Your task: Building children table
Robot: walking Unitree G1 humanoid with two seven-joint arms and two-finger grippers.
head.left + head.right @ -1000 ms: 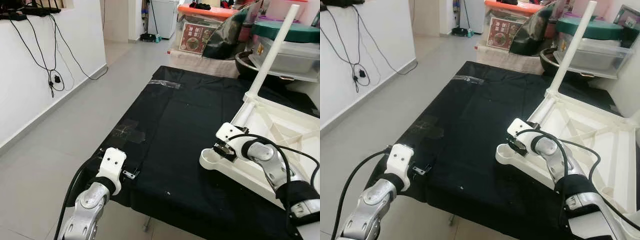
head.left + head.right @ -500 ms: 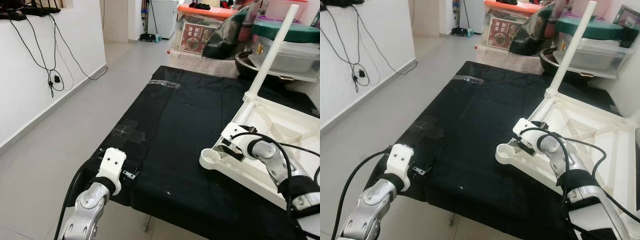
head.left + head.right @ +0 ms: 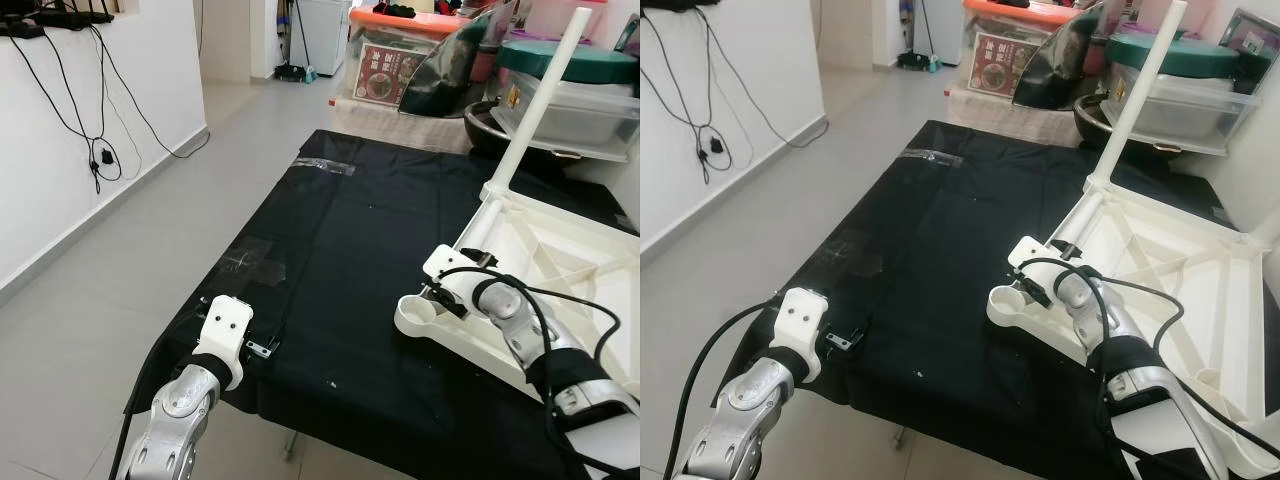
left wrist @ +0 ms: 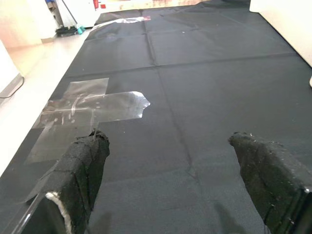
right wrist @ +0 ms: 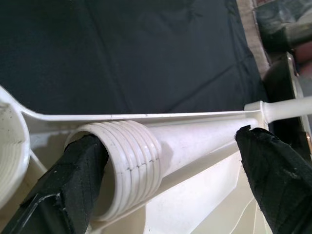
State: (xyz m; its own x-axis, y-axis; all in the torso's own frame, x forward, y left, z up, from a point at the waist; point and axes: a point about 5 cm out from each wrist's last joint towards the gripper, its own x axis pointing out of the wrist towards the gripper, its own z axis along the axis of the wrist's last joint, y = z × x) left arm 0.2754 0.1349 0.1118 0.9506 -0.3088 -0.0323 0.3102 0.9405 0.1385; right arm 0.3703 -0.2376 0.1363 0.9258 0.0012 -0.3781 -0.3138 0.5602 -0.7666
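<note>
Over on the far left, a white wall (image 3: 60, 150) with black cables (image 3: 95, 120) dangling down it, grey floor below. The left gripper (image 4: 180, 180) hangs at the near left corner of the black cloth (image 3: 380, 230) that covers the work surface; its wrist view shows the two black fingers (image 4: 83, 165) spread wide over bare cloth, with a patch of clear tape (image 4: 92, 109) just ahead of them, and nothing between them.

Moving across the cloth, here is the white tabletop (image 3: 1160, 270), lying upside down on the right side, ribs facing up. One leg (image 3: 535, 95) stands screwed into its far corner, pointing up and leaning slightly. At the near corner sits an open round socket (image 3: 415, 315).

And right beside that socket, the right gripper (image 5: 170, 161) reaches in along the tabletop's edge. A loose leg (image 5: 195, 141) lies flat there, threaded end (image 5: 131, 161) toward the socket. The fingers (image 5: 68, 180) sit parted on either side of that leg, one against the threaded end, the other clear of it.

Behind the table, stacked plastic storage bins (image 3: 570, 90).
</note>
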